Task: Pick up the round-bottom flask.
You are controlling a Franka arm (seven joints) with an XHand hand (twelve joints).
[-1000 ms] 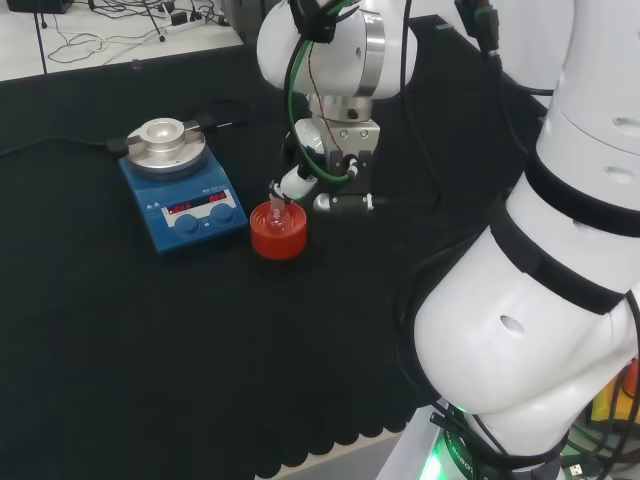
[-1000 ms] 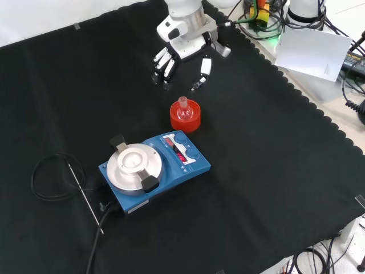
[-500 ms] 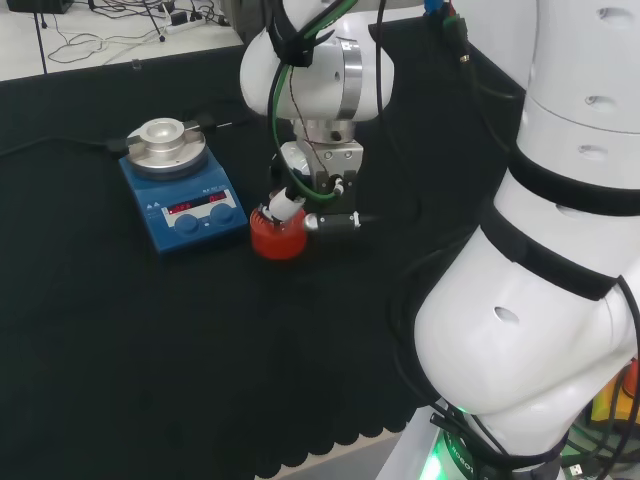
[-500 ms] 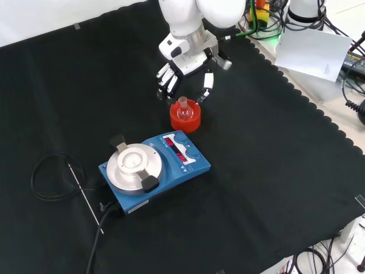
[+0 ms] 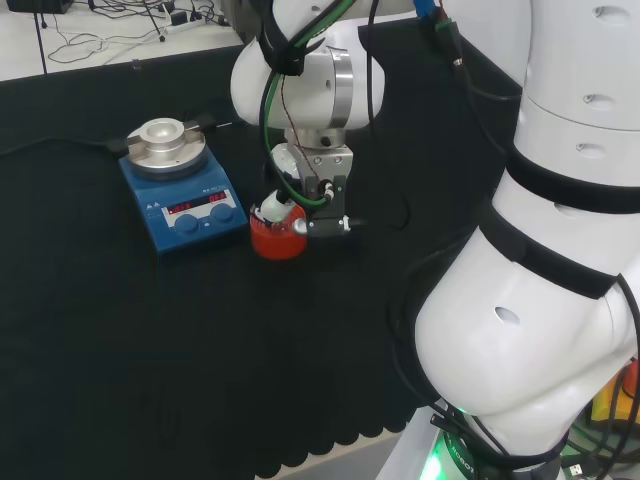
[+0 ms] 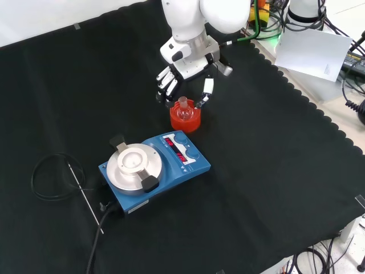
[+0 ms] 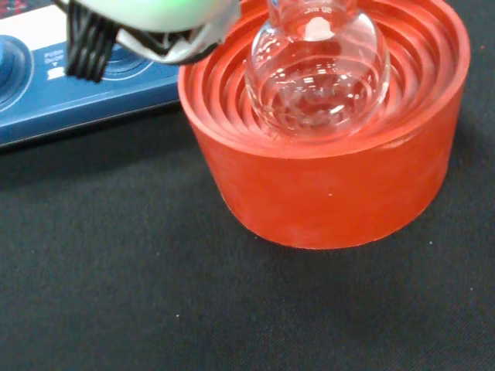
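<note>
Near the front view's upper middle, the round-bottom flask sits in its red ribbed stand, just beside the blue stirrer plate. The hand hangs spread above its neck, holding nothing; grasping and lifting are both left, I'd say.

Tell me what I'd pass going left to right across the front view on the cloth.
Black cable loop → thin metal rod → blue hotplate stirrer → red ribbed stand holding the round-bottom flask, with the hand just above it.
</note>
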